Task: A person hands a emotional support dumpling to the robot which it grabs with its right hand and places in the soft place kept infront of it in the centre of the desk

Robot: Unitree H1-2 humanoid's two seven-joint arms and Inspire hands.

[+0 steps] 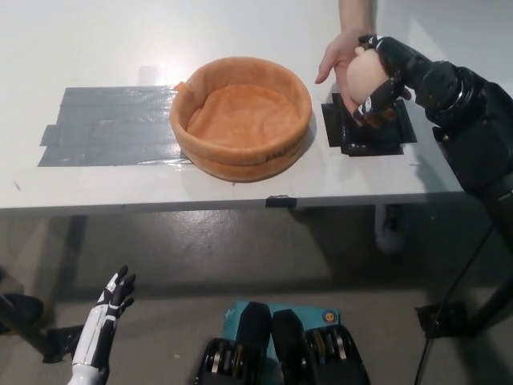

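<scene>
A person's hand (338, 56) holds a pale peach dumpling toy (362, 76) above the black tape patch (367, 128) at the desk's right. My black right hand (386, 80) wraps around the dumpling's right side, its fingers curled onto it while the person's hand still touches it. The orange soft round bed (240, 116) sits in the middle of the desk, left of the dumpling, with nothing in it. My white left hand (108, 317) rests low at the lower left, below the desk edge, fingers apart.
Grey tape strips (108, 128) cover the desk left of the bed. The white desk's front edge (160, 200) runs across the picture, with floor below it. The person's forearm (357, 12) comes in from the top.
</scene>
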